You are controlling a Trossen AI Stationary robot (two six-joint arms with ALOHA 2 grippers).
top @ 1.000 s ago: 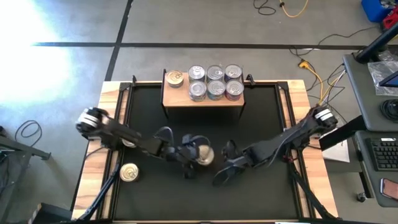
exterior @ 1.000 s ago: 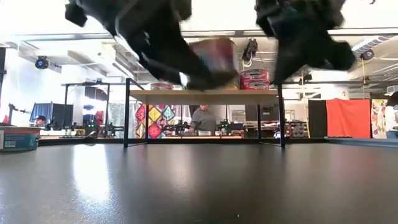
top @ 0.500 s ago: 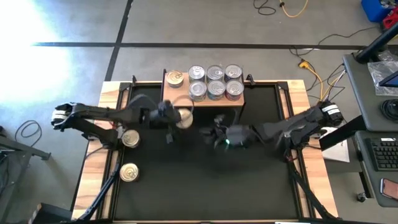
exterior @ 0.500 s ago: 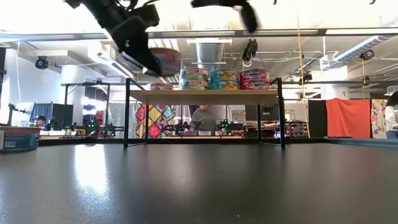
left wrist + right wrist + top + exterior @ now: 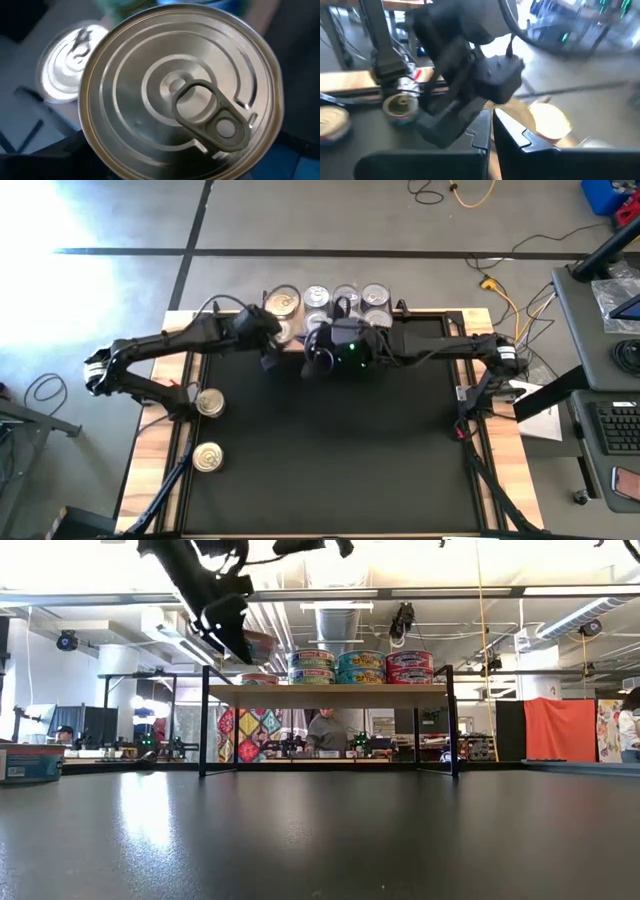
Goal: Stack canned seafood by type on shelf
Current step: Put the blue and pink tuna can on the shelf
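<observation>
The floor [image 5: 330,225] is polished grey concrete, crossed by dark seam lines, with glare pooling at one corner. A yellow cable [image 5: 505,300] and black cords trail over it toward a grey desk [image 5: 600,310] carrying a keyboard [image 5: 612,428]. Seen across the black tabletop [image 5: 320,840], the room opens into a workshop — exposed ducting [image 5: 335,620] and strip lights overhead, an orange-red panel [image 5: 560,730], a patchwork-coloured hanging [image 5: 252,730], and a seated person [image 5: 327,730] at a far bench.
</observation>
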